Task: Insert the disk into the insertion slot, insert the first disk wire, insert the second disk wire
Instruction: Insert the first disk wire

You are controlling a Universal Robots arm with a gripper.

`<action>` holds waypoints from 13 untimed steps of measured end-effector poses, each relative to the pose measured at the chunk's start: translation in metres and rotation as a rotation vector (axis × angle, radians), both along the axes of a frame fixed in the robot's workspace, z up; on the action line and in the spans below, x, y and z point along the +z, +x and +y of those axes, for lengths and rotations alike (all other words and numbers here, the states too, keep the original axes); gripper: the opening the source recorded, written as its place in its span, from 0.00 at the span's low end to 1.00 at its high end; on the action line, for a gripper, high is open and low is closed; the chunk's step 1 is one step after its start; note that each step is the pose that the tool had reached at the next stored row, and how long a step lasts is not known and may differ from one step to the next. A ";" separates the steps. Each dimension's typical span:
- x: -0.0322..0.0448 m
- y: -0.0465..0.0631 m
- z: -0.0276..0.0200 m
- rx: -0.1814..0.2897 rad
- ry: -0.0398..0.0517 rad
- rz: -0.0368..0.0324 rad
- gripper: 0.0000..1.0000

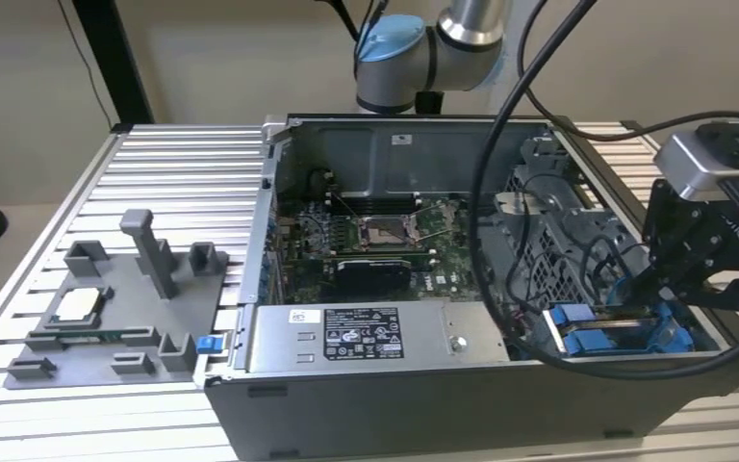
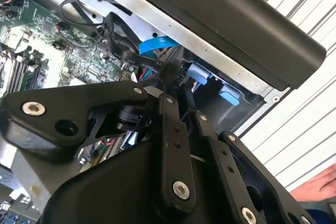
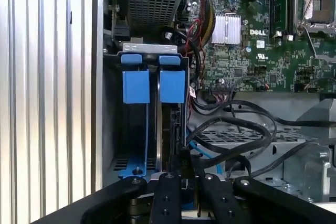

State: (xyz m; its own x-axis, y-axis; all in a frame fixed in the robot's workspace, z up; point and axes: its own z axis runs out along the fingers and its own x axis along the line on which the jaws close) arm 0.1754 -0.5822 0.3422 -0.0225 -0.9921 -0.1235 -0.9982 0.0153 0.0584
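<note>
Slatted aluminium table (image 1: 177, 164) under everything. On it, lid off and insides up, an open grey computer case (image 1: 472, 395), taking the middle and the exterior view's right. Behind the case, the robot arm (image 1: 453, 38), grey with a blue joint cap, trailing a thick black cable (image 1: 488, 183) across the opening. Along the near wall inside, a grey labelled power-supply box (image 1: 357, 337); beyond it, a green motherboard (image 1: 369, 252) with a square processor socket (image 1: 384, 229). At the exterior view's left, close beside the case, a grey fixture plate (image 1: 100, 337) with upright posts. In the case's near corner at the exterior view's right, the insertion slot (image 3: 123, 129), a bay of the grey drive cage with blue rails. Disk (image 3: 168, 124) already in that slot: sits edge-on between the rails, with the blue tabs of its frame at the end away from the gripper (image 1: 658, 294). Black, reaching down to the cage from above; fingers (image 3: 167, 195) drawn almost together, tips just beside the disk's near end. Cannot tell whether anything is pinched between them. Looping just beside the cage, black wires (image 3: 236, 129) and a flat blue cable (image 2: 156, 43).
</note>
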 end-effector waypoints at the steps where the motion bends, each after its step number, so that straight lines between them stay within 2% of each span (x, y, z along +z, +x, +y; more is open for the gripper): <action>1: -0.0003 0.000 0.0000 -0.004 -0.0002 0.0000 0.00; 13: -0.0016 0.000 -0.0014 -0.015 -0.0006 0.0000 0.00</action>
